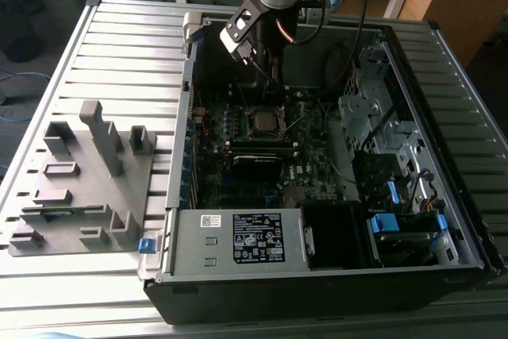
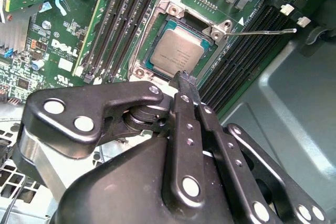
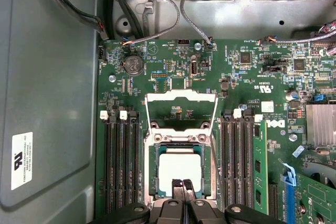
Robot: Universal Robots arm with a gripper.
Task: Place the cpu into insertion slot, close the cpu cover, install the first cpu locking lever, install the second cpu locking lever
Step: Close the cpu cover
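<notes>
Silver cpu (image 3: 180, 169) fills the insertion slot (image 3: 153, 170); my empty gripper (image 3: 184, 183), pinched closed, hangs at its edge. First wrist view shows cpu cover (image 3: 181, 96) up.

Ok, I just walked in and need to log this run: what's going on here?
A robot arm's end effector, shut and empty, hovers close over the cpu, which already lies in the insertion slot on the motherboard of an open computer case. The cpu cover stands open, flipped back.
</notes>
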